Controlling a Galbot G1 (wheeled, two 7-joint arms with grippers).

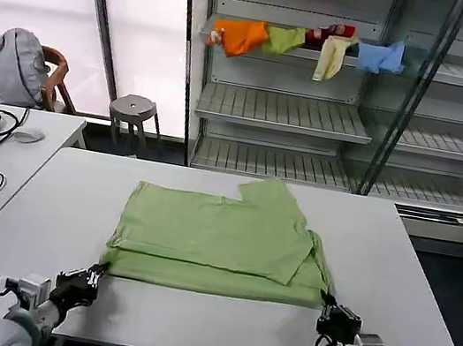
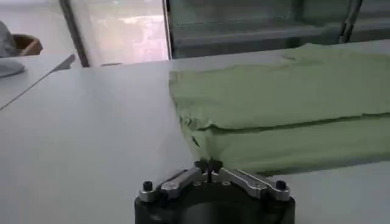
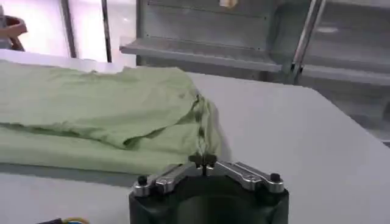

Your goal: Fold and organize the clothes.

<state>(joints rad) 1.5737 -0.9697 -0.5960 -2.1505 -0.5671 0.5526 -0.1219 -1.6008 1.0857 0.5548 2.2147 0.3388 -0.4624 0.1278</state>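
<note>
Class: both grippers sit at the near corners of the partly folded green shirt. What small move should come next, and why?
Probably draw both corners together toward the robot, lay the near edge down and let go. The left gripper and right gripper look shut on the green shirt, which lies partly folded on the table.

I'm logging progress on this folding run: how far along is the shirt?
Partly done: the green polo shirt lies on the white table folded over itself in layers. In hand: the left gripper and right gripper are shut at its two near corners, apparently pinching the hem. Left: further folds into a compact bundle, then tidying it away.
</note>
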